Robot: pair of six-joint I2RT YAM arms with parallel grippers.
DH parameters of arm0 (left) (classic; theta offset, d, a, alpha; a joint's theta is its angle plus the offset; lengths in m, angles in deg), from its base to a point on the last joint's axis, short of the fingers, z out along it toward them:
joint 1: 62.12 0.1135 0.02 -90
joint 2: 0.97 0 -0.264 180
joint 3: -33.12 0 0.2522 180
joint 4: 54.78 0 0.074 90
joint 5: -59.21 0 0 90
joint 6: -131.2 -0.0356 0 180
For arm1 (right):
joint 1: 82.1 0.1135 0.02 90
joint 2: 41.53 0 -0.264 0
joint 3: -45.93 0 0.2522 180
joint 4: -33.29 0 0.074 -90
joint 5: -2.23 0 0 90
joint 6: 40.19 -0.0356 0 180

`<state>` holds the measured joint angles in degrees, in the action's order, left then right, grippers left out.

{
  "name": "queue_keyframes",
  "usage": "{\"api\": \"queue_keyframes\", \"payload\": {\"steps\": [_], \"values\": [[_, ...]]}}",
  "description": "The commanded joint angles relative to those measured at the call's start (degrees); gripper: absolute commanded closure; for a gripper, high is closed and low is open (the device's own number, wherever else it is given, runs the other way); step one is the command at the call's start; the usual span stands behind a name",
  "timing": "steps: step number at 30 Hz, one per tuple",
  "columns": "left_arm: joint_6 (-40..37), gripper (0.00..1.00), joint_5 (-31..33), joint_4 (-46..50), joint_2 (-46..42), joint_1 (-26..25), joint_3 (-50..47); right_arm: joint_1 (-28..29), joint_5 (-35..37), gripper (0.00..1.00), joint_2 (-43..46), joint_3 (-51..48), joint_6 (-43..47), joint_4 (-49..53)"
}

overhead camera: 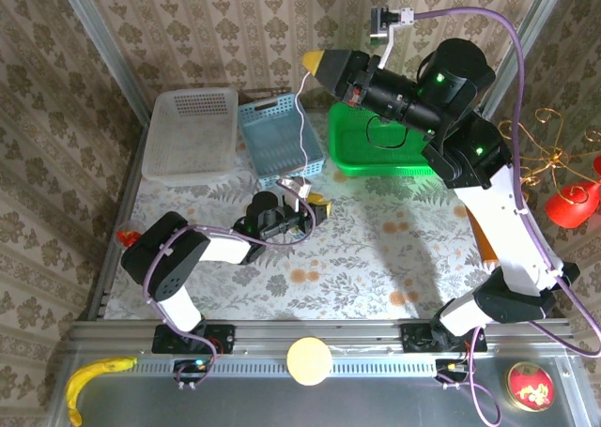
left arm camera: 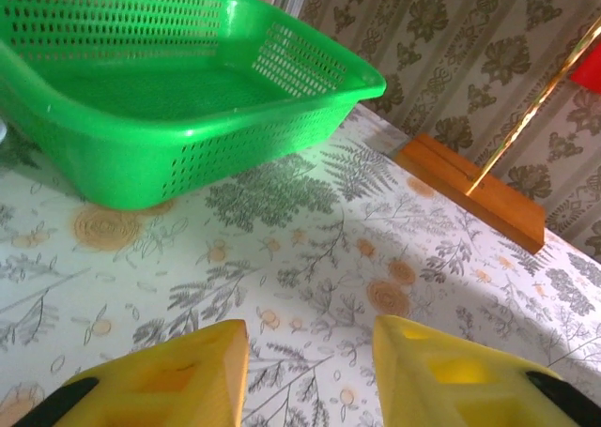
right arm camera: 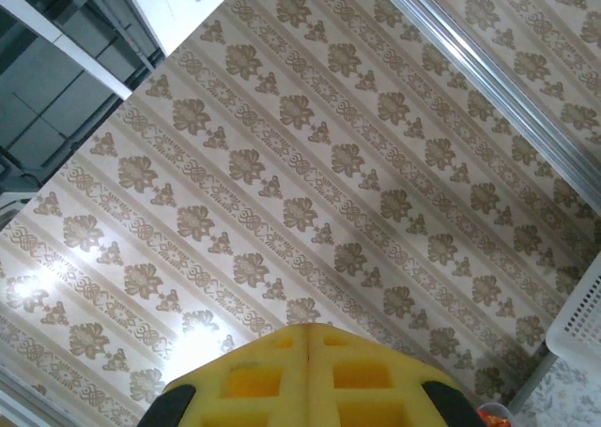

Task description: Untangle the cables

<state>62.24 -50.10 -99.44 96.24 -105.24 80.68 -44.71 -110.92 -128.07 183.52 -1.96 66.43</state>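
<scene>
Cable, one thin white cord, hangs slack from the raised right gripper, pinched shut on its top end, down past the blue basket to beside the left gripper, fingers parted, empty.

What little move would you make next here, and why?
Probably shift the left claw onto the lower end of the white cable and close: the shut right claw holds that cable up high, while the left claw stands open, empty.

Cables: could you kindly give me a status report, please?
Right gripper shut, raised, white cable hanging from it. Left gripper open by its lower end. Blue basket close by.
</scene>
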Motion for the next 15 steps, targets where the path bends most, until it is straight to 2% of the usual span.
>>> {"api": "queue_keyframes", "payload": {"steps": [1,11,13,15], "values": [[1.2,0.62,-0.3,-5.1,1.9,1.2,-3.3,0.2,0.7,1.00,-0.3,2.4,2.5,2.2],[3.6,0.61,-0.4,-12.3,6.1,3.1,-9.6,-1.5,1.6,1.00,-0.2,2.7,3.2,3.2],[4.2,0.56,-0.9,-13.3,6.8,3.4,-9.8,-1.5,1.6,1.00,-0.3,2.5,3.1,3.3],[4.7,0.46,-1.3,-14.0,6.9,3.6,-9.9,-1.5,1.6,1.00,-0.3,2.0,3.0,3.1]]}}
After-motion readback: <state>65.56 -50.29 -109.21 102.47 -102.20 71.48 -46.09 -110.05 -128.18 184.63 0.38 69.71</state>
